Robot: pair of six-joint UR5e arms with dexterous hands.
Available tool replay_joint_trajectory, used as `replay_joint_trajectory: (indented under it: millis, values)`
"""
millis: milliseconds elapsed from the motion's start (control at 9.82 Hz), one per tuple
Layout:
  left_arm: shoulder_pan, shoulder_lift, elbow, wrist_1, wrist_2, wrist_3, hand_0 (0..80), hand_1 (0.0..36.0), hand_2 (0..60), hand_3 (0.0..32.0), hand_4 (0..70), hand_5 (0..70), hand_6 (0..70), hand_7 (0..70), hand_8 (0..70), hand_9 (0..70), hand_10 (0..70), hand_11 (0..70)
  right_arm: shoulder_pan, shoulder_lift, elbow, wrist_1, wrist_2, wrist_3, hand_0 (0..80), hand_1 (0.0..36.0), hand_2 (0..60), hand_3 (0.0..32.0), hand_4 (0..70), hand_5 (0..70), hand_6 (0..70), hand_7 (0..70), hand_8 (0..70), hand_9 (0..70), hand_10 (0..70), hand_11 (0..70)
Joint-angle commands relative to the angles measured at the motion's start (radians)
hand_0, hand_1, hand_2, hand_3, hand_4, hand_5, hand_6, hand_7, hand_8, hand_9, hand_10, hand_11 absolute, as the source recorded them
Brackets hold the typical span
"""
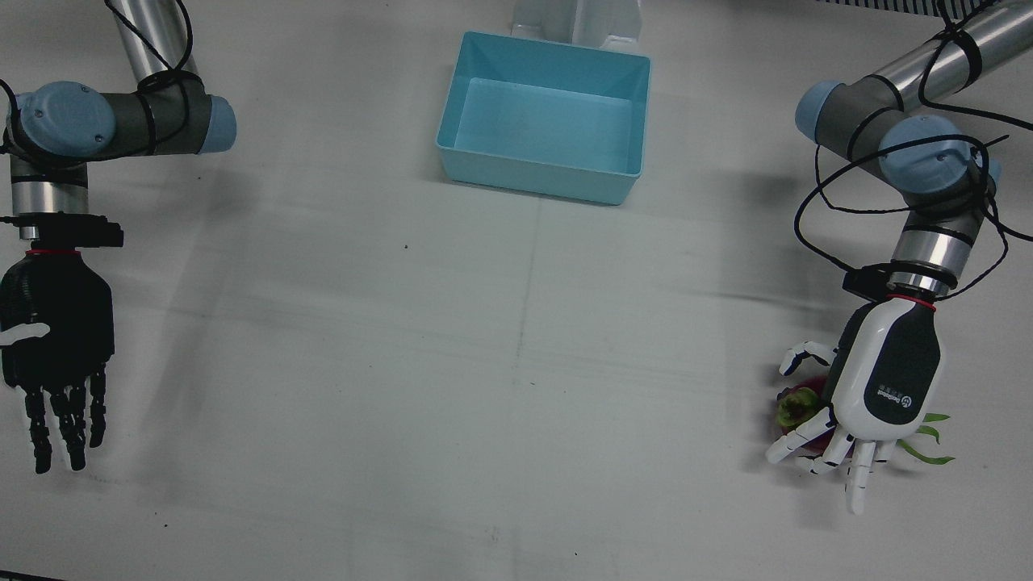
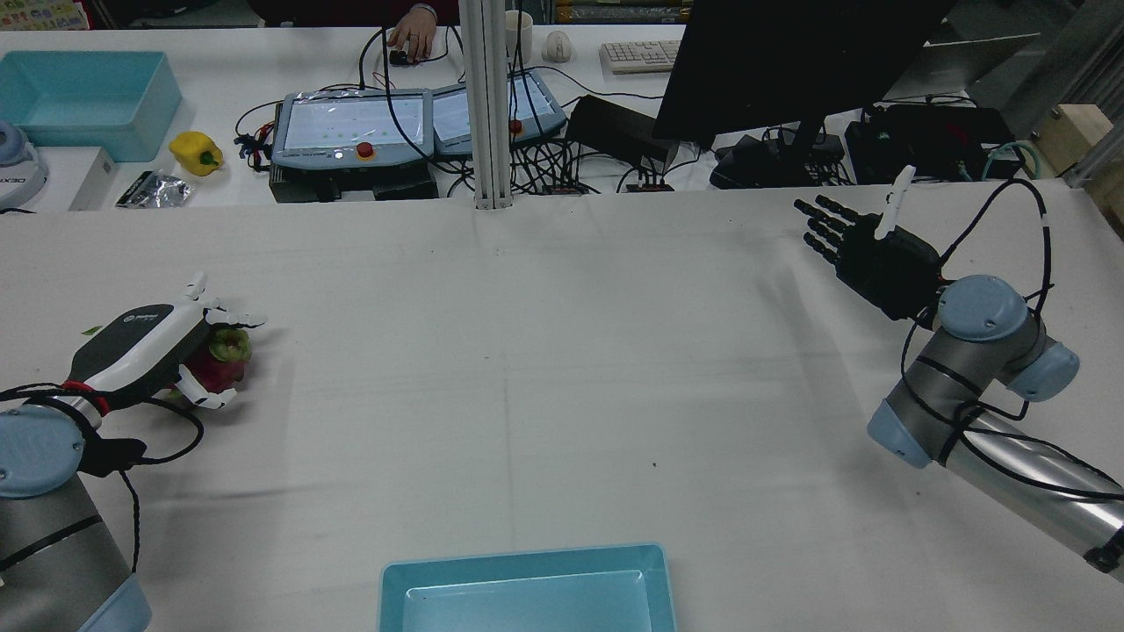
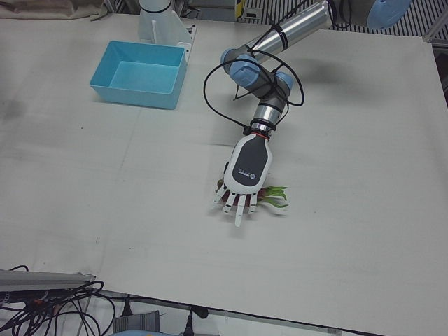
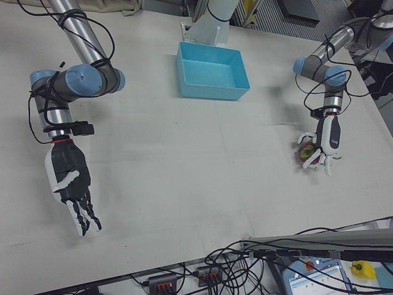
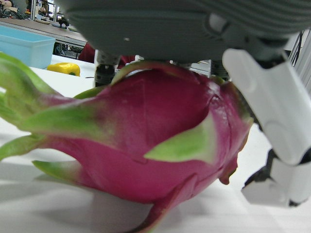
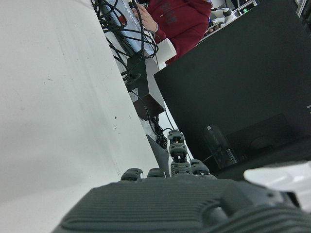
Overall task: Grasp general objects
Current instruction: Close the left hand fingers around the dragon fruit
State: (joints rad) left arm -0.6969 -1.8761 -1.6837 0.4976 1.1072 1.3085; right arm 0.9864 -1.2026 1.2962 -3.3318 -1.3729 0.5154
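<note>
A pink dragon fruit [image 1: 795, 403] with green leaf tips lies on the white table at my left side. It also shows in the rear view [image 2: 226, 355], the right-front view [image 4: 304, 151] and close up in the left hand view [image 5: 155, 145]. My white left hand [image 1: 884, 379] lies palm down right over it, with the fingers [image 1: 857, 480] stretched out and apart and the thumb [image 5: 272, 111] beside the fruit, not closed on it. My black right hand [image 1: 56, 339] hovers open and empty at the far other side of the table, also in the rear view [image 2: 878, 254].
A light blue bin [image 1: 533, 181] stands empty at the middle of the table on the robot's side, also in the rear view [image 2: 527, 562]. Beyond the table's far edge are control tablets [image 2: 351, 127], cables and a monitor [image 2: 790, 61].
</note>
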Motion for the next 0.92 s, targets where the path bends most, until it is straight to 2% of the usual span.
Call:
replay_joint_trajectory:
  millis: [0, 204, 306, 407, 611, 815]
  values:
    - [0.016, -0.001, 0.002, 0.009, -0.033, 0.000, 47.6, 4.6, 60.0, 0.0, 70.0, 70.0, 70.0, 70.0, 70.0, 70.0, 70.0, 70.0, 0.000, 0.000, 0.000, 0.000, 0.000, 0.000, 0.0, 0.0, 0.0, 0.0, 0.0, 0.0, 0.0, 0.0, 0.0, 0.0, 0.0, 0.0]
    - [0.020, -0.001, -0.007, 0.012, -0.038, 0.000, 39.5, 5.9, 60.0, 0.0, 70.0, 70.0, 70.0, 70.0, 70.0, 70.0, 70.0, 70.0, 0.000, 0.000, 0.000, 0.000, 0.000, 0.000, 0.0, 0.0, 0.0, 0.0, 0.0, 0.0, 0.0, 0.0, 0.0, 0.0, 0.0, 0.0]
    - [0.017, -0.001, -0.010, 0.013, -0.040, 0.000, 37.6, 4.4, 60.0, 0.0, 70.0, 70.0, 70.0, 70.0, 70.0, 70.0, 70.0, 70.0, 0.000, 0.000, 0.000, 0.000, 0.000, 0.000, 0.0, 0.0, 0.0, 0.0, 0.0, 0.0, 0.0, 0.0, 0.0, 0.0, 0.0, 0.0]
    - [0.017, 0.002, -0.022, 0.015, -0.052, 0.000, 36.1, 0.7, 60.0, 0.0, 70.0, 70.0, 70.0, 70.0, 70.0, 70.0, 70.0, 70.0, 0.000, 0.000, 0.000, 0.000, 0.000, 0.000, 0.0, 0.0, 0.0, 0.0, 0.0, 0.0, 0.0, 0.0, 0.0, 0.0, 0.0, 0.0]
    - [0.020, 0.012, -0.085, 0.027, -0.093, -0.002, 34.7, 0.0, 60.0, 0.0, 70.0, 70.0, 70.0, 70.0, 70.0, 70.0, 70.0, 70.0, 0.000, 0.000, 0.000, 0.000, 0.000, 0.000, 0.0, 0.0, 0.0, 0.0, 0.0, 0.0, 0.0, 0.0, 0.0, 0.0, 0.0, 0.0]
    - [0.020, 0.014, -0.106, 0.029, -0.092, -0.001, 35.2, 0.0, 60.0, 0.0, 70.0, 70.0, 70.0, 70.0, 70.0, 70.0, 70.0, 70.0, 0.000, 0.000, 0.000, 0.000, 0.000, 0.000, 0.0, 0.0, 0.0, 0.0, 0.0, 0.0, 0.0, 0.0, 0.0, 0.0, 0.0, 0.0]
